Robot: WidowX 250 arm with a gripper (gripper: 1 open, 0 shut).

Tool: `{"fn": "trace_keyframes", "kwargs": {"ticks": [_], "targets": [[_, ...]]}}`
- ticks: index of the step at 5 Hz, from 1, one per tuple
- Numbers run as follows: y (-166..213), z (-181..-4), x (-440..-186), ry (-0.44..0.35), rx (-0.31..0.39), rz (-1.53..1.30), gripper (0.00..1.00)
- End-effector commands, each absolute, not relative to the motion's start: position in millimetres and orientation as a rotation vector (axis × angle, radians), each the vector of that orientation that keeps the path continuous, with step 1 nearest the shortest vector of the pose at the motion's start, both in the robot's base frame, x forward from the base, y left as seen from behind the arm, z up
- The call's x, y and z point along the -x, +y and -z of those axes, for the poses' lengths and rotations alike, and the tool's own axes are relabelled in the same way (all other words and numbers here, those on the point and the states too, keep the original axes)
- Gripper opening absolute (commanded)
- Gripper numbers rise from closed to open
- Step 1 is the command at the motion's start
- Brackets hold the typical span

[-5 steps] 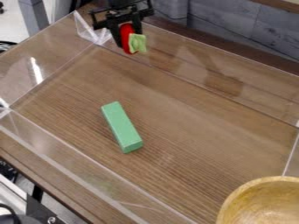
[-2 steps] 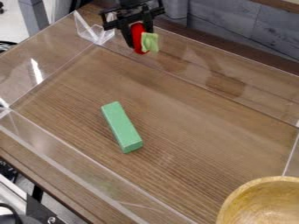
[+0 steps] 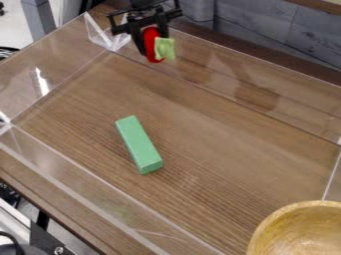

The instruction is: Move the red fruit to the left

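The red fruit, small and bright red with a light green leafy end, hangs at the far back of the wooden table, above its surface. My gripper is shut on it, black fingers coming down from the top edge of the view. The fruit lies tilted in the grip, its green end pointing right. A green rectangular block lies flat near the middle of the table, well in front of the gripper.
Clear plastic walls ring the wooden table. A tan bowl sits at the front right corner. A grey wall runs behind the back edge.
The gripper with the fruit shifted slightly right and up, then settled a little back left. The fruit's tilt in the grip stayed about the same. The green block stayed put.
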State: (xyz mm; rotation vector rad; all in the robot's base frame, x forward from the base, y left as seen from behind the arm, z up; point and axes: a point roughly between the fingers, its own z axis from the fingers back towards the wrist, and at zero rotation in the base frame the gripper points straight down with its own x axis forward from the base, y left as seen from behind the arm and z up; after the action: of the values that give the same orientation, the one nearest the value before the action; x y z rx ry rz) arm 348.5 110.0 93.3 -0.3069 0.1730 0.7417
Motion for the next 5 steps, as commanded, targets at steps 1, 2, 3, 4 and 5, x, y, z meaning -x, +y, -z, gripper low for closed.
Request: {"fn": "trace_keyframes", "kwargs": {"ticks": [1, 2, 3, 4, 5], "targets": [[112.7, -140.7, -345.3, 0.082, 0.318, -0.735, 0.00], [113.5, -138.1, -340.0, 0.084, 0.306, -0.739, 0.00], [122.6, -126.1, -335.8, 0.088, 0.278, -0.713, 0.00], [137.1, -113.8, -339.0, 0.103, 0.247, -0.611, 0.00], [146.0, -102.1, -342.5, 0.119, 0.213, -0.505, 0.00]]}}
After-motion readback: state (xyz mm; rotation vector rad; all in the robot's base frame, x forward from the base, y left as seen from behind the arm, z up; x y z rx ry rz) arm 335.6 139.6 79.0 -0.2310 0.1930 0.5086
